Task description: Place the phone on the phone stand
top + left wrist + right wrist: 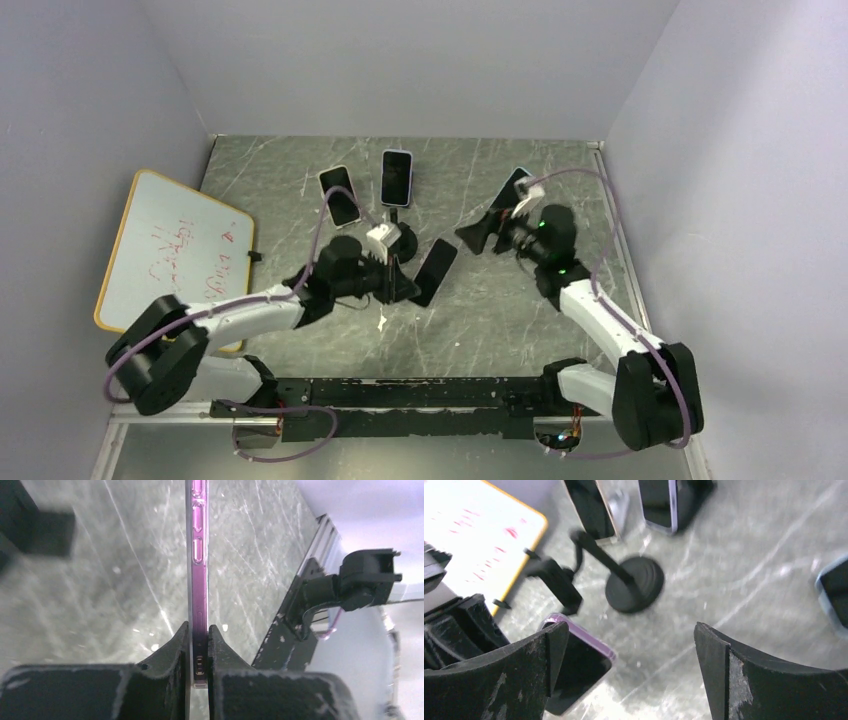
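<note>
The phone (198, 555) stuck out ahead of the left pincer (198, 632), clamped edge-on by one end over the worktop (100, 590). So short a hold could let it pivot or slip when tilted onto the phone stand (634, 582) close by. The right pincer (630, 635), wide open and empty, crowded the phone's free end; the near side looked freer.

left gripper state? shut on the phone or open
Shut on the purple phone. In the left wrist view, the left gripper has both fingers pressed against its flat faces, with no gap showing.
</note>
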### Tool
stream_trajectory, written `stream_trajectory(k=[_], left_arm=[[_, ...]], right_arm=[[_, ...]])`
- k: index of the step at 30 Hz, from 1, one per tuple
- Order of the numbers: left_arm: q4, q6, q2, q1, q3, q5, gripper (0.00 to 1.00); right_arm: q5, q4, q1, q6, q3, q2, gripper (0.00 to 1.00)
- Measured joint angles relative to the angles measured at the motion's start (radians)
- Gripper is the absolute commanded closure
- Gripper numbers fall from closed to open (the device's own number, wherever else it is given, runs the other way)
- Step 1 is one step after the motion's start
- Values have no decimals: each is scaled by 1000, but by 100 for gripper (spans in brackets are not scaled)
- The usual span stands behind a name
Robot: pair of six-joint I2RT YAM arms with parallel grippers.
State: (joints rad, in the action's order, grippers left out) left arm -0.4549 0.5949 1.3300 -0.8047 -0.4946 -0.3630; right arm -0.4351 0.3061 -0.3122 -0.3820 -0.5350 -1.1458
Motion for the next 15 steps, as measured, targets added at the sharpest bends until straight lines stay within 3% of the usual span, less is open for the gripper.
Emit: stream_trajectory(k=[2,7,11,15], left_arm=[[169,-114,-47,34,-98,-26,95],[586,-452,-69,141,-292,-106,95],[805,-641,-61,187,-310,-183,95],[940,-764,-25,189,-334,-266,95]], right_arm=[[-141,21,108,32,-59,15,4],[-469,24,130,87,-180,-64,6],[-684,0,129,108,-242,-142,10],[-767,-104,109,183,-304,-180,11]])
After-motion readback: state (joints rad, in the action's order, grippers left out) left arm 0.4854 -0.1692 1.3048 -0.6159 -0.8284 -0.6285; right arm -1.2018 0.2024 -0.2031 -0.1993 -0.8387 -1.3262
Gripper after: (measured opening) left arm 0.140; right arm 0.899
